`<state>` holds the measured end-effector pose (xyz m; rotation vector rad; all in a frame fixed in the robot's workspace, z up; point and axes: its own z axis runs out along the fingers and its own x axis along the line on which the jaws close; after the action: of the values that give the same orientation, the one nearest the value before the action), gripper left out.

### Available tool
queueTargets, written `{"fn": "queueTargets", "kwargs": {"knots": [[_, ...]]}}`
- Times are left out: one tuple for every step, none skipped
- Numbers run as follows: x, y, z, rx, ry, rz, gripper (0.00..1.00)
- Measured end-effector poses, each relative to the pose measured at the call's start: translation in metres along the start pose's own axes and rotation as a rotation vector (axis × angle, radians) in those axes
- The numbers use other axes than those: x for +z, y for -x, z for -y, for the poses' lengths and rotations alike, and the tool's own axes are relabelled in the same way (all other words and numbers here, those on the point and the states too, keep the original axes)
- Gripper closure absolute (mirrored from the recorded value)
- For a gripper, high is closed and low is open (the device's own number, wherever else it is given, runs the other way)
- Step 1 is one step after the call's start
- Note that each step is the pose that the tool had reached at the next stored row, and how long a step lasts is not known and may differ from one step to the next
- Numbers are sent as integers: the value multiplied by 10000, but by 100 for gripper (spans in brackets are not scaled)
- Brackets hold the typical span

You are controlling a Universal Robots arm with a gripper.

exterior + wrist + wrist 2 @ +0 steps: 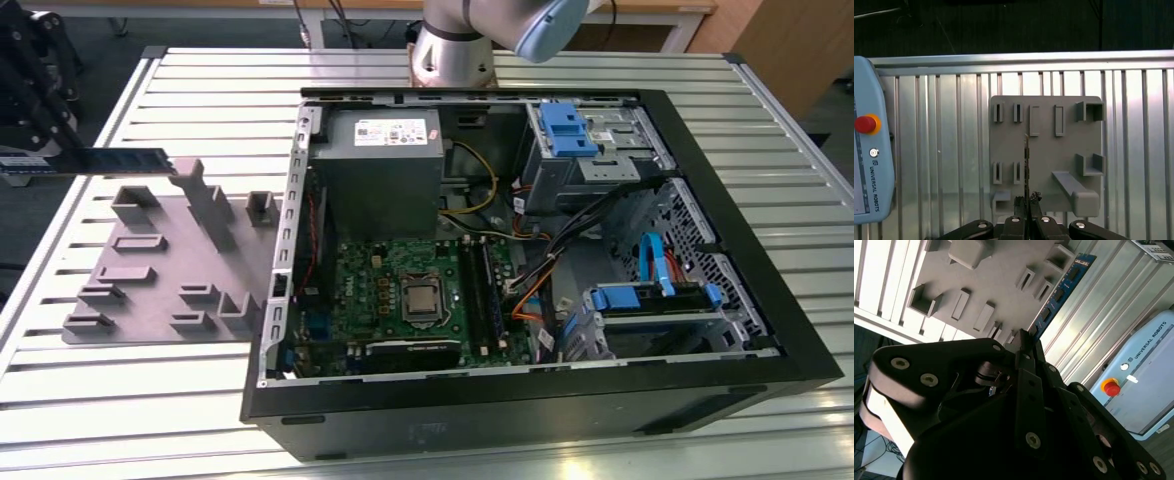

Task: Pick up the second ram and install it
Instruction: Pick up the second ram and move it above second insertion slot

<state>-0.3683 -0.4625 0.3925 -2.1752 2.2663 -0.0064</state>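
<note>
The gripper [1027, 202] was clenched near the middle of the memory stick [127, 160], its jaws pressed against the two flat faces of the board. In the exterior view the stick was held in the air at the exterior view's left, lying roughly level, one end reaching toward the tallest upright block of the gray tray [147, 270] and apart from the tray's floor. In the first wrist view the stick [1026, 160] showed edge-on as a thin dark line running out from the fingertips over the middle of the tray [1046, 160], between its rows of small pockets. In the second wrist view the stick [1061, 287] showed its flat side with a row of black chips. The tray lay on the slatted metal table [160, 400], just beside the open computer case [534, 405], which lay on its side with the green motherboard [400, 290] facing up, well apart from the stick. The arm's base [451, 55] stood at the far edge of the table behind the case. A pale blue control box [869, 165] with a red button [865, 123] lay on the table near the tray.
</note>
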Motion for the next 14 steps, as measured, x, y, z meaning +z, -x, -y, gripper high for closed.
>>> {"fn": "queueTargets", "kwargs": {"knots": [[0,0,4,0,0,0,86],[1,0,8,0,-1,1,86],[1,1,13,0,-1,1,86],[1,1,17,0,-1,1,86],[1,1,19,1,-1,1,86],[0,1,22,1,0,0,86],[0,1,26,0,0,0,86],[0,1,31,0,0,0,86],[0,1,36,0,0,0,86],[0,1,42,-1,0,0,86],[0,2,52,0,0,0,86],[0,2,63,0,0,0,86],[0,3,72,-1,-1,0,86],[0,3,82,0,0,0,86]]}}
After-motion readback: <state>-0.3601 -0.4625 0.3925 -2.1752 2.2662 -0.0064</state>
